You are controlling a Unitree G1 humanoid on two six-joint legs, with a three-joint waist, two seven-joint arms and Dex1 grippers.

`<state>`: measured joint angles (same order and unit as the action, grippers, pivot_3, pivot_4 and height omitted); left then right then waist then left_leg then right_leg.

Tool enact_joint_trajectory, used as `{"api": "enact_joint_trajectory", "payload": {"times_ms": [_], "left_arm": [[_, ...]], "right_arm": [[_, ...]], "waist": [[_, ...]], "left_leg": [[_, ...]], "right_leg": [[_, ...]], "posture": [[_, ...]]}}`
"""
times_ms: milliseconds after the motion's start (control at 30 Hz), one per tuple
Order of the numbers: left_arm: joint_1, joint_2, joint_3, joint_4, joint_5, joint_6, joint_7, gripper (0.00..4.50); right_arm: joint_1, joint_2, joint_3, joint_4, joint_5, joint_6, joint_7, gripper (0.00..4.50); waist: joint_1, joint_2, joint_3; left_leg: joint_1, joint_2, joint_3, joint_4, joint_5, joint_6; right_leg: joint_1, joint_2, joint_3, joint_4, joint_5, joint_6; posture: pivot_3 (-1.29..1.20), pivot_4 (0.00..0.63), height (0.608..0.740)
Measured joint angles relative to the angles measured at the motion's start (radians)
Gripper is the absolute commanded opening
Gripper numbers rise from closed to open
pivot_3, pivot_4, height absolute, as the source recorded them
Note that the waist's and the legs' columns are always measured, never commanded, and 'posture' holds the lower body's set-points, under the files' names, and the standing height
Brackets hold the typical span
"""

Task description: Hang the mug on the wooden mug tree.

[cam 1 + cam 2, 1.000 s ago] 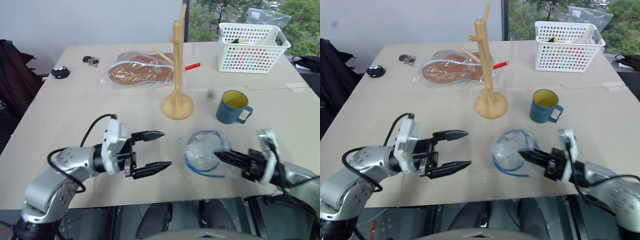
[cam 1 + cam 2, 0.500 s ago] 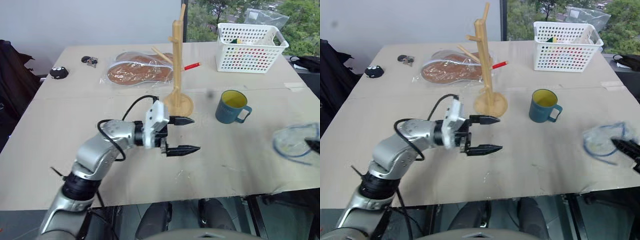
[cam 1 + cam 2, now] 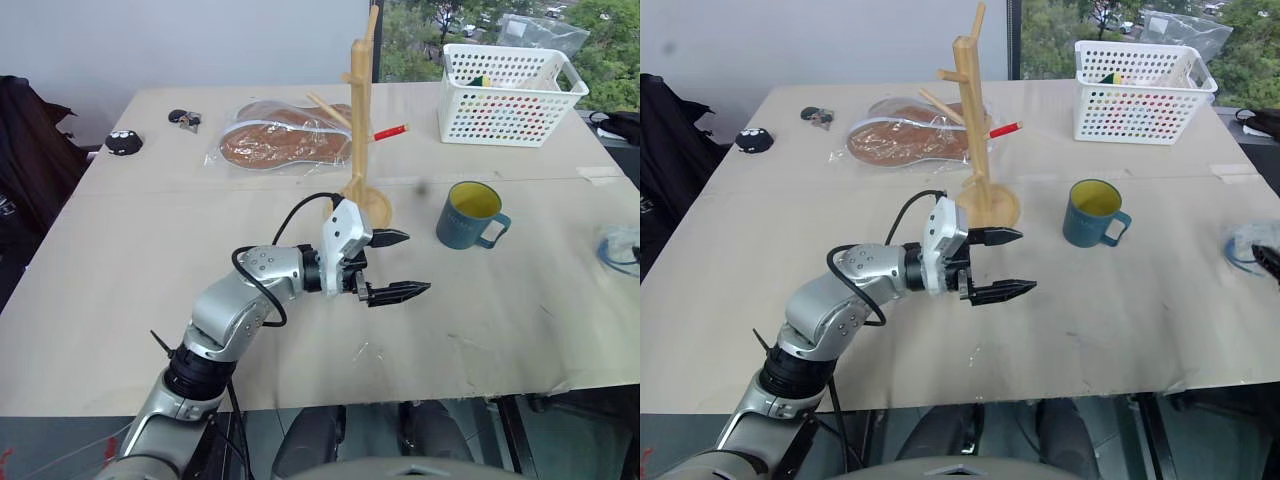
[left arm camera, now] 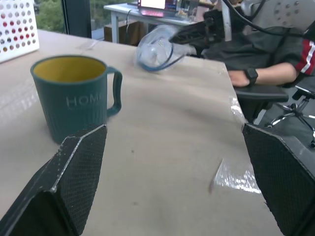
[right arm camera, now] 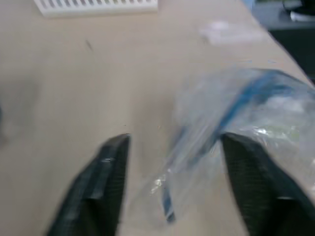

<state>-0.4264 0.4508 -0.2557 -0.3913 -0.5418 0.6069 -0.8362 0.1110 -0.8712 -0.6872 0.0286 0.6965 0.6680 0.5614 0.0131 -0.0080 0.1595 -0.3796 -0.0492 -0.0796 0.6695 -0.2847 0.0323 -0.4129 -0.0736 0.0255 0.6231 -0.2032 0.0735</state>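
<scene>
On the table, the mug stands upright, handle toward four o'clock; left gripper spread, aimed at it; right gripper spread around a plastic bag.

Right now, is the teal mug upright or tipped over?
Upright: the mug stands on its base on the table, yellow opening facing up, handle at its side.

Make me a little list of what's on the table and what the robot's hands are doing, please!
mug: small teal-blue ceramic mug, yellow inside, upright on the table, not hung
mug tree: tall light-wood mug tree, pegs bare
left end effector: left end effector open, pointing at the mug, apart from it
right end effector: right end effector open, clear plastic bag with blue trim between its fingers
behind: white perforated plastic basket
</scene>
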Motion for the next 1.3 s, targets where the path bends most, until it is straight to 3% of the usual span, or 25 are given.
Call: {"api": "enact_joint_trajectory", "payload": {"times_ms": [233, 400, 533, 633, 933, 1233, 1300], "left_arm": [[0.006, 0.013, -0.008, -0.028, 0.024, -0.005, 0.001, 4.5], [0.008, -0.014, -0.025, -0.032, 0.032, -0.005, 0.025, 4.5], [0.016, -0.017, -0.032, -0.033, 0.051, -0.005, 0.038, 4.5], [0.019, -0.025, -0.033, -0.034, 0.06, -0.004, 0.056, 4.5], [-0.019, -0.086, -0.095, -0.034, 0.223, 0.027, 0.232, 4.5], [-0.023, -0.114, -0.111, -0.034, 0.302, 0.029, 0.283, 4.5], [-0.024, -0.116, -0.11, -0.034, 0.304, 0.033, 0.283, 4.5]], "right_arm": [[0.209, 0.134, -0.016, -0.414, 0.218, 0.18, 0.031, 3.65], [0.096, 0.286, 0.161, -0.551, 0.136, 0.139, -0.157, 3.65], [-0.023, 0.416, 0.344, -0.529, -0.092, 0.016, -0.33, 3.65], [-0.045, 0.438, 0.399, -0.507, -0.174, -0.028, -0.366, 3.65], [-0.15, 0.457, 0.475, -0.365, -0.284, -0.118, -0.339, 3.65], [-0.245, 0.494, 0.498, -0.22, -0.36, -0.199, -0.326, 3.65], [-0.259, 0.5, 0.502, -0.192, -0.372, -0.219, -0.323, 3.12]], "waist": [[-0.006, 0.001, 0.0], [-0.011, -0.001, -0.001], [-0.01, -0.001, -0.001], [-0.002, 0.0, -0.001], [-0.003, 0.0, -0.001], [-0.004, 0.0, -0.001], [-0.004, 0.0, -0.001]], "left_leg": [[0.002, 0.001, 0.0, 0.0, -0.001, 0.001], [0.002, 0.001, 0.0, 0.002, -0.001, 0.001], [0.001, 0.0, -0.001, 0.001, 0.002, -0.004], [0.0, 0.0, -0.002, 0.0, 0.002, -0.005], [0.001, -0.001, -0.002, 0.0, 0.002, -0.004], [0.001, -0.001, -0.002, 0.0, 0.002, -0.004], [0.001, -0.001, -0.002, 0.0, 0.002, -0.004]], "right_leg": [[0.001, 0.001, 0.0, 0.001, 0.0, 0.0], [0.002, 0.001, 0.0, 0.001, 0.0, 0.0], [-0.001, 0.001, 0.0, 0.002, 0.0, 0.0], [-0.002, 0.001, -0.001, 0.001, 0.0, 0.0], [-0.001, 0.002, 0.0, 0.002, 0.0, 0.0], [-0.001, 0.001, 0.0, 0.002, 0.0, 0.0], [-0.001, 0.001, 0.0, 0.002, 0.0, 0.0]], "posture": [[0.0, 0.15, 0.74], [0.0, 0.15, 0.74], [0.0, 0.15, 0.74], [0.0, 0.15, 0.74], [0.0, 0.15, 0.74], [0.0, 0.15, 0.74], [0.0, 0.15, 0.74]]}}
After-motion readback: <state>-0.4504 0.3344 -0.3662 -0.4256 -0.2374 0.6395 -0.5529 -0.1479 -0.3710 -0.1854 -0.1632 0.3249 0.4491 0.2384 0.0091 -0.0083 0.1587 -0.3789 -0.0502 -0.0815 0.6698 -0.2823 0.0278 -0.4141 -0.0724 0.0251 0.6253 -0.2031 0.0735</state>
